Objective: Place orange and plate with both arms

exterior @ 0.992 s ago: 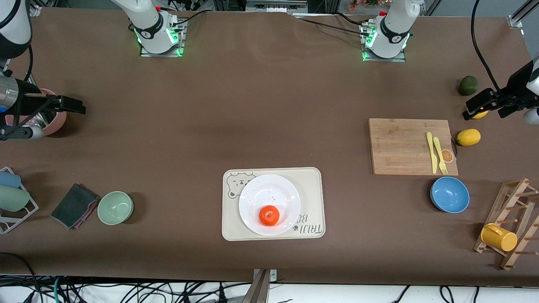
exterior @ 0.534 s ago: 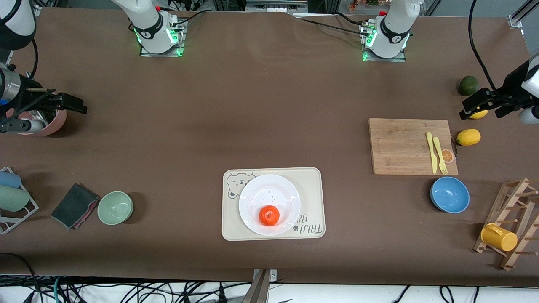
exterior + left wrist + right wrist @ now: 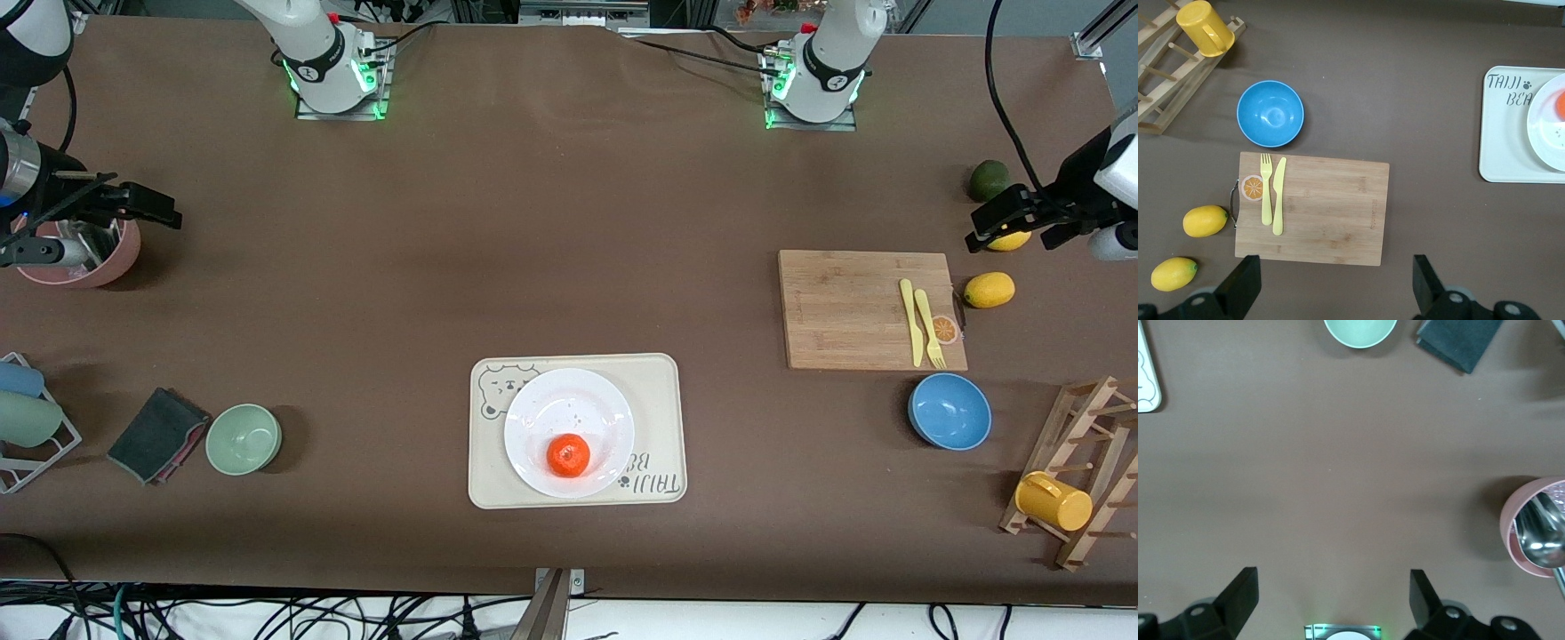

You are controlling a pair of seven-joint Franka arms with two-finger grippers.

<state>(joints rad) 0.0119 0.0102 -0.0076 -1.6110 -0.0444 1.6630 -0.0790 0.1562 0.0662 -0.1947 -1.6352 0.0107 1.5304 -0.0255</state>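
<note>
The orange (image 3: 568,455) lies on the white plate (image 3: 542,413), which rests on a cream tray (image 3: 658,400) with a bear drawing, near the front camera at mid table. The plate's edge (image 3: 1545,127) and a sliver of the orange (image 3: 1560,105) show in the left wrist view. My left gripper (image 3: 1005,218) is open and empty, up in the air over a lemon at the left arm's end; its own view shows it wide open (image 3: 1335,287). My right gripper (image 3: 147,212) is open and empty over the table beside a pink bowl; its own view shows it wide open (image 3: 1333,603).
A cutting board (image 3: 845,307) with yellow fork and knife, two lemons (image 3: 989,290), an avocado (image 3: 987,180), a blue bowl (image 3: 949,411) and a rack with a yellow mug (image 3: 1053,500) lie at the left arm's end. A pink bowl (image 3: 111,258), green bowl (image 3: 244,438) and dark cloth (image 3: 156,434) lie at the right arm's end.
Both grippers have barely moved, staying at about the same height. The orange and plate have not moved.
</note>
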